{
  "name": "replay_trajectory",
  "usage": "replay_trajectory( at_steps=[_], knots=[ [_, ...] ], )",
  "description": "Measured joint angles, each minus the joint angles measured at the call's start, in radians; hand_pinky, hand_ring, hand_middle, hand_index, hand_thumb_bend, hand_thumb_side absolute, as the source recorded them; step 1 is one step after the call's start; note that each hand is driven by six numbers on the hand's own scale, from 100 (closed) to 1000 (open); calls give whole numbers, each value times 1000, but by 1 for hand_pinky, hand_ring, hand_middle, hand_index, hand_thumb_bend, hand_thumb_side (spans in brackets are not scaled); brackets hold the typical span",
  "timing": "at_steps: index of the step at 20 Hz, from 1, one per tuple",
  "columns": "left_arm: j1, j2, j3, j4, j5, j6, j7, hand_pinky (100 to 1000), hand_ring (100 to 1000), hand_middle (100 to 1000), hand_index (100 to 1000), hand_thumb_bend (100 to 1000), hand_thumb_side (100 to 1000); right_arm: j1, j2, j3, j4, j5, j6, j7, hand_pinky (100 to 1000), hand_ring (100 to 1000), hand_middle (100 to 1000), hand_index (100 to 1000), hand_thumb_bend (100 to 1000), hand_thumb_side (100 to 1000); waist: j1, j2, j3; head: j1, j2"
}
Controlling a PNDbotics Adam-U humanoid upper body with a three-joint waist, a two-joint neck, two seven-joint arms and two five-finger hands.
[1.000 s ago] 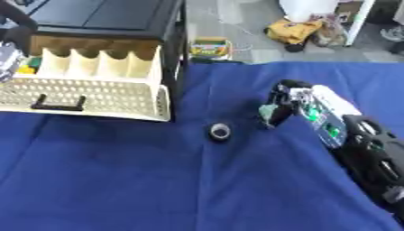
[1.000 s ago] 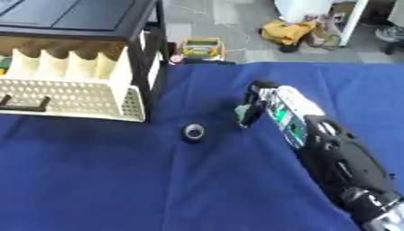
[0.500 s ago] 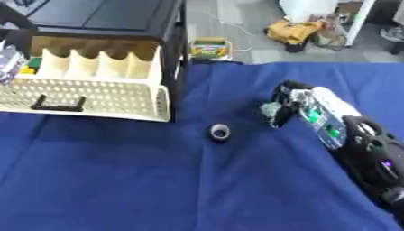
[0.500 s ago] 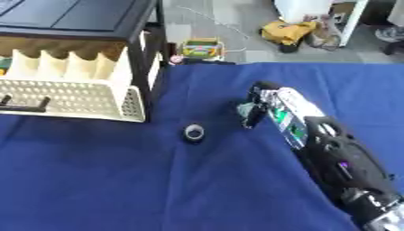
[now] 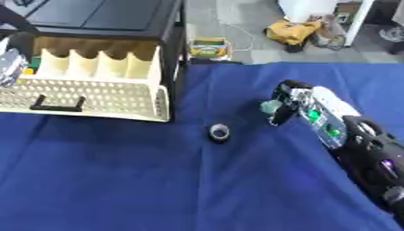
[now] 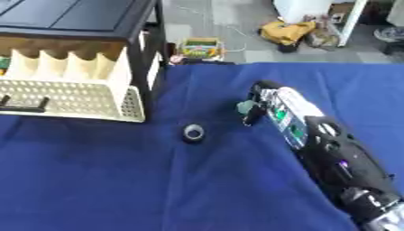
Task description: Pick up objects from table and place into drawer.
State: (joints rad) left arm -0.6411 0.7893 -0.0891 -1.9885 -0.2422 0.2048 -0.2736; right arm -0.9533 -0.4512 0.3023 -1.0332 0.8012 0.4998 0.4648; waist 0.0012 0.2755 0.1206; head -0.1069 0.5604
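A small black ring-shaped roll lies on the blue cloth in front of the cabinet. The cream drawer stands pulled out of the black cabinet; it has upright dividers, and small green and yellow things show at its left end. My right hand comes in from the lower right, right of the roll, fingers curled round a small pale green thing just above the cloth. At the left edge, by the drawer's left end, a grey part of my left hand shows.
The blue-covered table stretches toward me with open cloth. Beyond its far edge, on the floor, lie a colourful box, a yellow bag and white furniture legs.
My right hand, with the pale green thing, has shifted slightly toward the far side. The roll and the drawer have stayed put.
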Motion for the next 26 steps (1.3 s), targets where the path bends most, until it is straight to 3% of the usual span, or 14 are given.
replay_trajectory(
  at_steps=[11,26],
  knots=[
    [7,0,0,0,0,0,0,100,100,100,686,100,586,-30,-1,0,-60,-12,27,-49,245,498,476,586,100,100,-4,-5,-4,4,0],
    [23,3,0,0,3,2,-3,100,100,100,686,100,580,-155,-48,23,-295,-38,42,-40,217,466,450,568,100,177,-23,-40,-35,45,15]
  ],
)
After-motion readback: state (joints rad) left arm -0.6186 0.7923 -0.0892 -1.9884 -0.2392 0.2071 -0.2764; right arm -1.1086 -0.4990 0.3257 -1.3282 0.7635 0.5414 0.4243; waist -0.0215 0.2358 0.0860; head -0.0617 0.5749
